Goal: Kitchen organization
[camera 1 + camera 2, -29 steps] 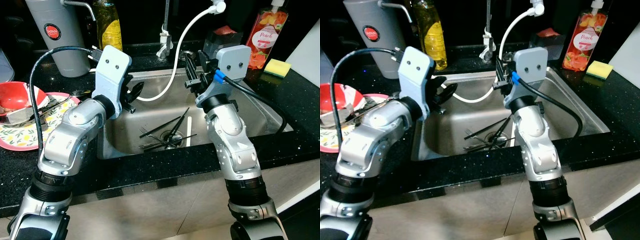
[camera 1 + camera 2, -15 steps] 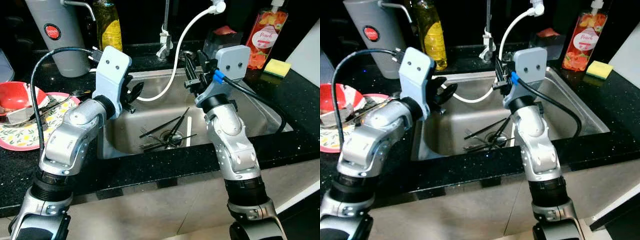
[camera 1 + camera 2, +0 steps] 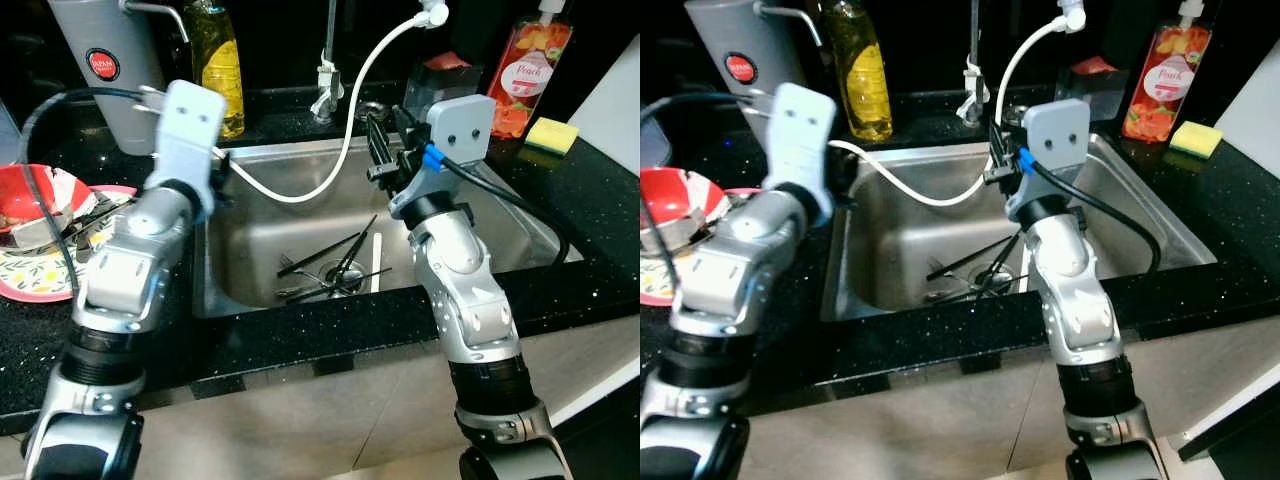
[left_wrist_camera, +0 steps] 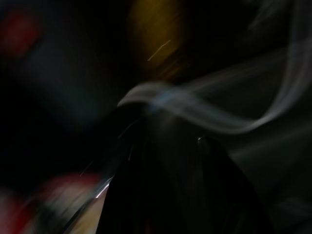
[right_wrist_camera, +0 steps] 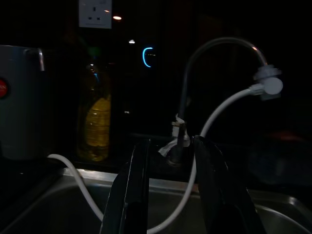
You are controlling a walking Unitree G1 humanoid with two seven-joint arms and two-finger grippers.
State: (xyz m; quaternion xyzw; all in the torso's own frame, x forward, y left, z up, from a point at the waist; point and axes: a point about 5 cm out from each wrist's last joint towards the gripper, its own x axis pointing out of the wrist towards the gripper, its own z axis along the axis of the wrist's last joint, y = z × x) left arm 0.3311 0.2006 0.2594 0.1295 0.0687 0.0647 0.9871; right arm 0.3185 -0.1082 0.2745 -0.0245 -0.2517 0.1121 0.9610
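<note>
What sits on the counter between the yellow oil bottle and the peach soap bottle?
In the left eye view, the faucet with its white hose stands between the oil bottle and the soap bottle.

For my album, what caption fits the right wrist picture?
Open right gripper faces the faucet and white hose above the sink.

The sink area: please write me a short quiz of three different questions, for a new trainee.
1. True or false: the yellow sponge lies inside the sink.
2. What lies at the bottom of the sink? A) black chopsticks and cutlery B) a red bowl C) a soap bottle
3. Fill in: the white hose hangs from the ____ down into the sink.

Key:
1. False; it lies on the black counter, beside the peach soap bottle.
2. A, the black chopsticks and cutlery.
3. Faucet.
</note>
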